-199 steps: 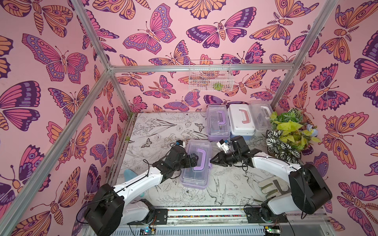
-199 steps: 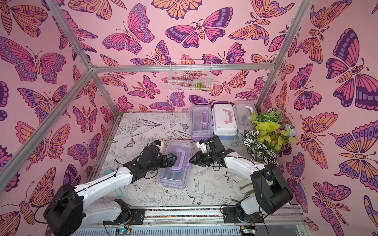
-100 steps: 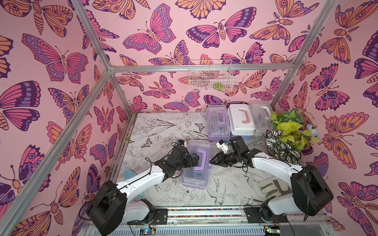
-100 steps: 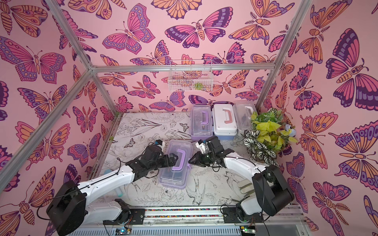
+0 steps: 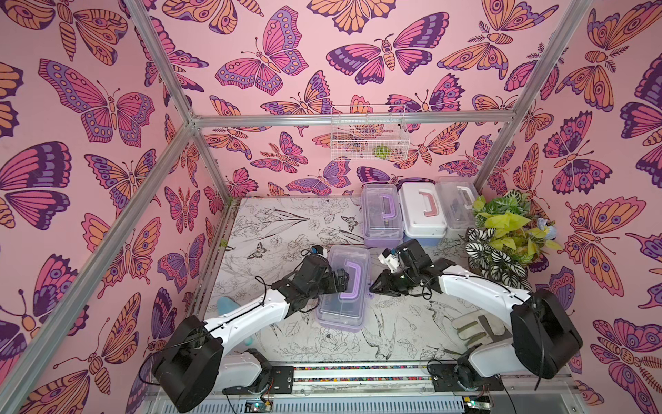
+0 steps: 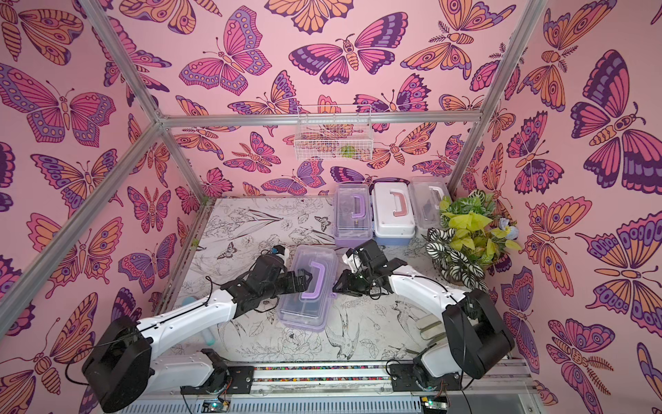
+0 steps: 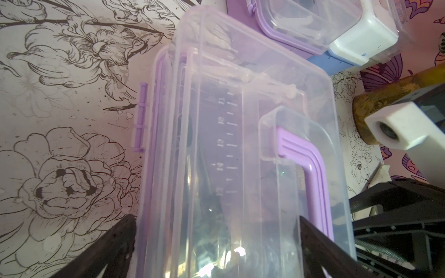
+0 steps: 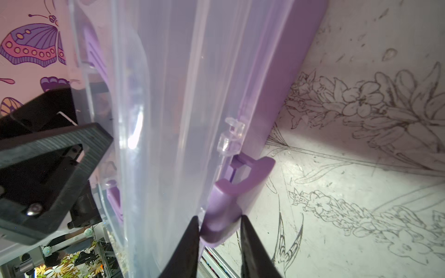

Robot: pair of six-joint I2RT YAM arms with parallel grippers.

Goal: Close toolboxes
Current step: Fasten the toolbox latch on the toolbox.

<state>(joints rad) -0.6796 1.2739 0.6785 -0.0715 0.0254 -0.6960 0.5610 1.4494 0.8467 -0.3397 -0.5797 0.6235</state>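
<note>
Straddling the clear lid (image 7: 240, 134) of the near purple toolbox (image 5: 342, 310) (image 6: 304, 310), the left claw (image 5: 342, 279) (image 6: 305, 277) (image 7: 216, 217) stands spread as wide as it goes and has hold of nothing. In the left wrist view one black finger (image 7: 115, 243) sits by the lid's edge and the other close to the purple handle (image 7: 313, 173); whether either presses on the plastic I cannot tell.

That toolbox lies a little below the centre of the frame in both top views, on the flower-printed worktop (image 5: 272, 229), its long side running towards the back wall.

The right claw (image 5: 374, 288) (image 6: 336, 286) (image 8: 219, 220) meets the box from the right of the frame. It is narrowed to a small gap and pinches the purple latch (image 8: 224, 216), which sticks out from the purple base just beside the clear catch on the lid's rim.

Three more boxes stand side by side at the upper right of the worktop, against the back wall: a second purple toolbox (image 5: 381, 218), a light blue toolbox (image 5: 422, 215) with a white lid and pink handle, and a white toolbox (image 5: 460, 208) with a clear lid. Potted plants (image 5: 508, 229) stand to their right, and a wire basket (image 5: 369, 134) hangs on the wall above them.
</note>
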